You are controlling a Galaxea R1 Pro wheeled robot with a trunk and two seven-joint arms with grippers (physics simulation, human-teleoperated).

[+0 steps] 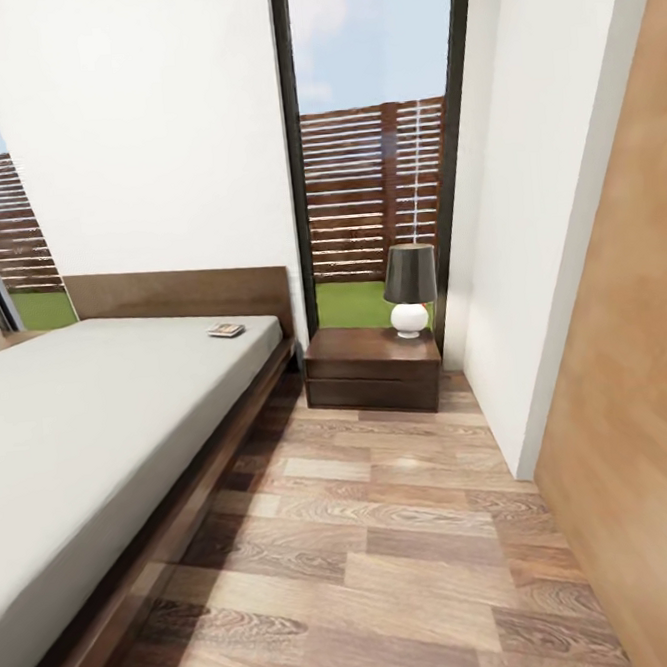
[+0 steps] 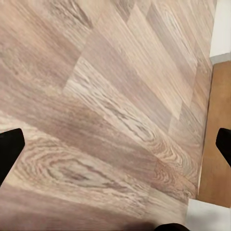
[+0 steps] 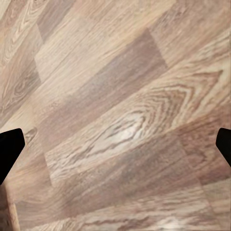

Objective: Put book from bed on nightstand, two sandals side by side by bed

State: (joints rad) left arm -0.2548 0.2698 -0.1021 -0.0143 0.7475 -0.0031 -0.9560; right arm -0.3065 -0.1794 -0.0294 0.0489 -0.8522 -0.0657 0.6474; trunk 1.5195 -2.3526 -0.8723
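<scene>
One open lane of wood-plank floor runs between the bed on the left and a tan wooden panel on the right, narrowing toward the far wall. The bed's dark-brown frame edge runs diagonally from the near left to the headboard, and its light-grey mattress sits just inside that edge. The book lies flat on the mattress at the far right corner, close to the headboard and near the mattress edge; its cover is too small to read any lettering. Past the foot of that corner, the nightstand stands against the far wall below a tall black-framed window, well apart from the panel, with a white wall corner jutting in between. A lamp with a dark shade and round white base stands on the nightstand's right half, leaving its left half bare.

In the left wrist view the left fingers sit wide apart over bare planks, holding nothing. In the right wrist view the right fingers are likewise spread wide and hold nothing.
</scene>
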